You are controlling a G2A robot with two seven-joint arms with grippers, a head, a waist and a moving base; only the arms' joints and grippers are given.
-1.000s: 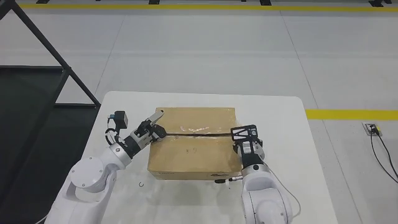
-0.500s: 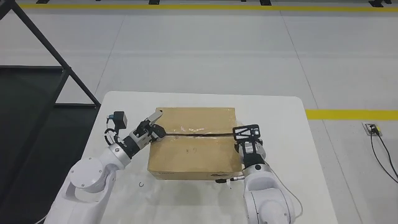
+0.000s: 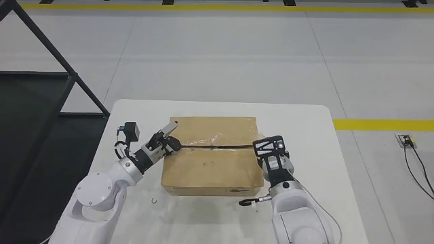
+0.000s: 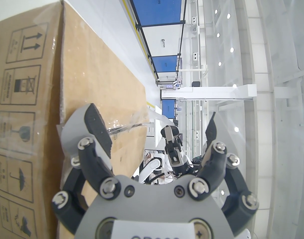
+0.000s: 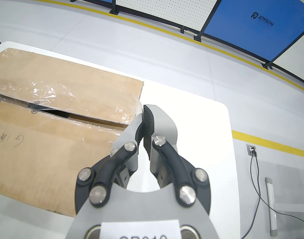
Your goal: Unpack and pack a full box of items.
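A brown cardboard box [image 3: 207,169] lies in the middle of the white table [image 3: 319,176], its top flaps sealed with crinkled clear tape [image 5: 67,93]. A dark slit [image 5: 55,113] gapes along the seam. My left gripper [image 3: 173,142] stands open at the box's left end, level with the seam; in the left wrist view one finger pad [image 4: 98,125] rests against the box [image 4: 92,75] by the tape. My right gripper [image 3: 269,146] is shut at the box's right end, and the tape's loose end seems pinched between its fingertips [image 5: 143,115].
Bare white tabletop surrounds the box, with most room to the right [image 5: 191,130]. A small scrap [image 3: 154,200] lies near the front left. The floor beyond holds yellow lines and blue panels; a black frame [image 3: 61,88] stands left of the table.
My right gripper has shifted slightly right and towards the near side at the box's end, and has closed. The left arm and the box have not moved.
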